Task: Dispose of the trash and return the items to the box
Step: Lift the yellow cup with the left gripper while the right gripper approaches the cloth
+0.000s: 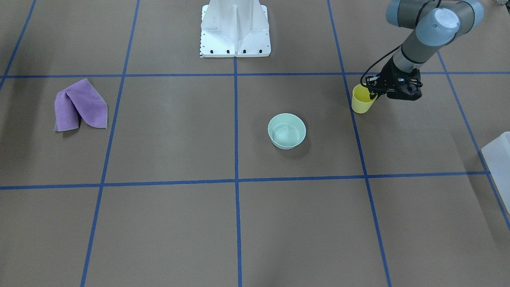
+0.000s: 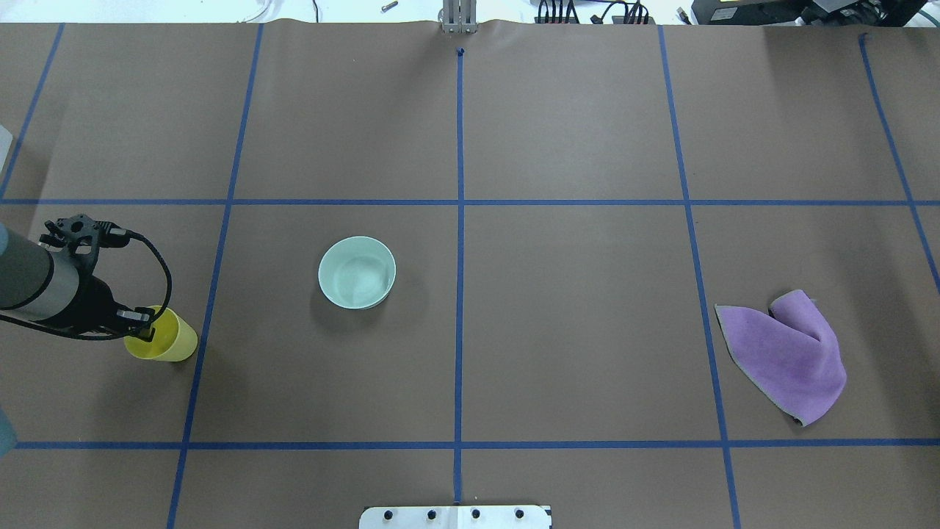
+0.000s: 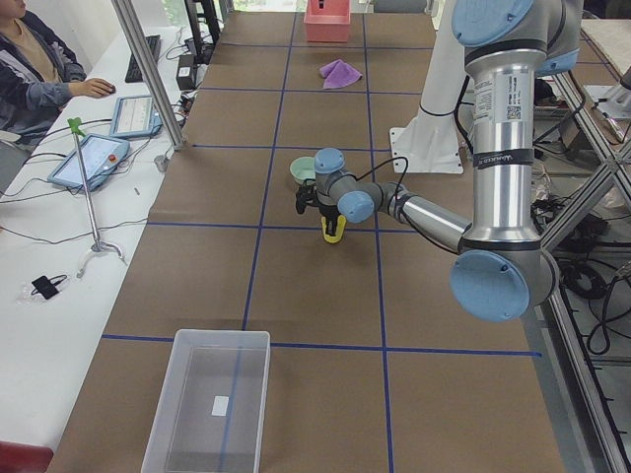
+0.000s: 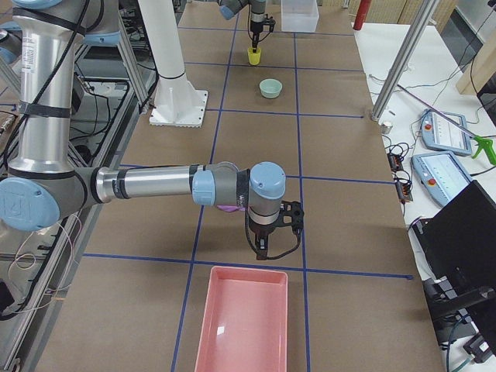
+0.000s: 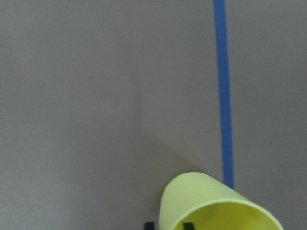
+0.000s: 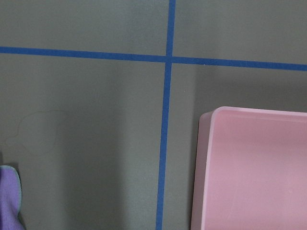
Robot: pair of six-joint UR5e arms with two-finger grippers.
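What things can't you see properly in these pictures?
Right gripper: open or shut unclear; only the right side view shows it.
Box: cut off by front view's right edge.
Purple cloth: mostly cut off at right wrist view's corner.
Yellow cup: partly cut off by left wrist view's bottom edge.
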